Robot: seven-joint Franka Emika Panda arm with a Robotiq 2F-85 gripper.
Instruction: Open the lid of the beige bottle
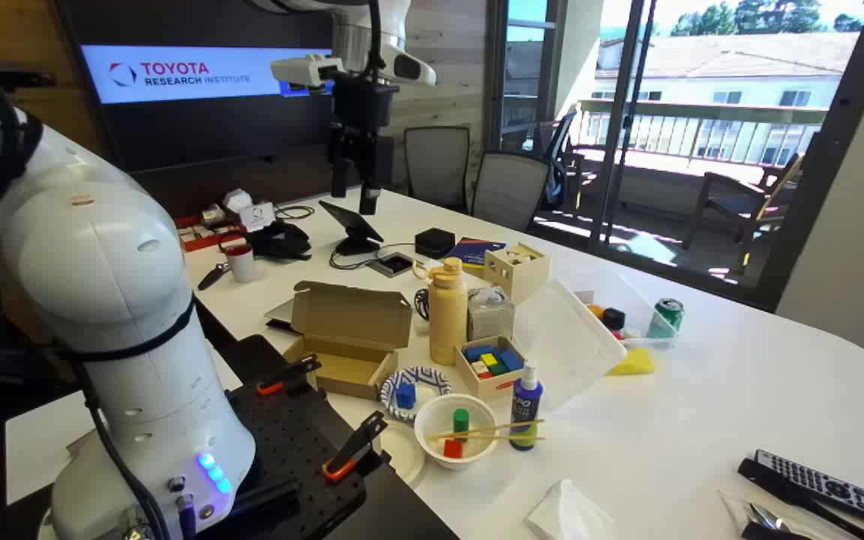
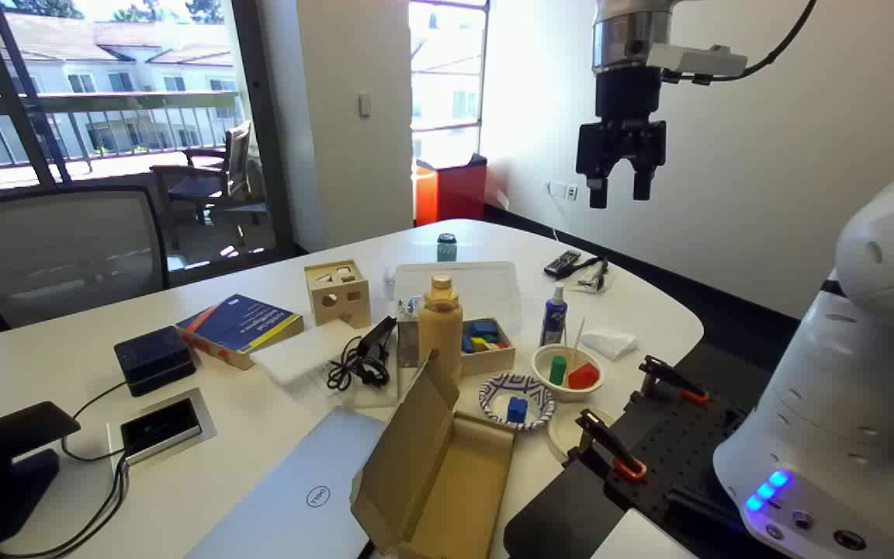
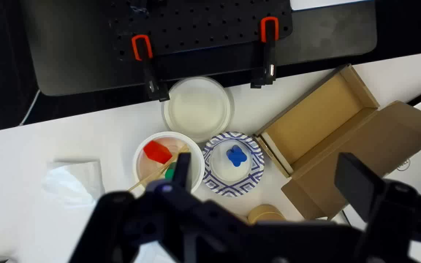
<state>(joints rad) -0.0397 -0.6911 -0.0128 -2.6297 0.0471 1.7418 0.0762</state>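
Note:
The beige bottle stands upright among the clutter on the table and also shows in an exterior view. Its beige lid sits on top of the neck, also seen in an exterior view as the cap, with a loop handle beside it. In the wrist view only part of the bottle shows; my gripper's body hides the remainder. My gripper is open and empty, pointing down high above the table, well apart from the bottle. Its two fingers are wide apart in the wrist view.
An open cardboard box stands beside the bottle. Close by are a wooden box of blocks, a clear plastic-wrapped item, a patterned plate, a white bowl with chopsticks and a blue spray bottle. A laptop lies behind.

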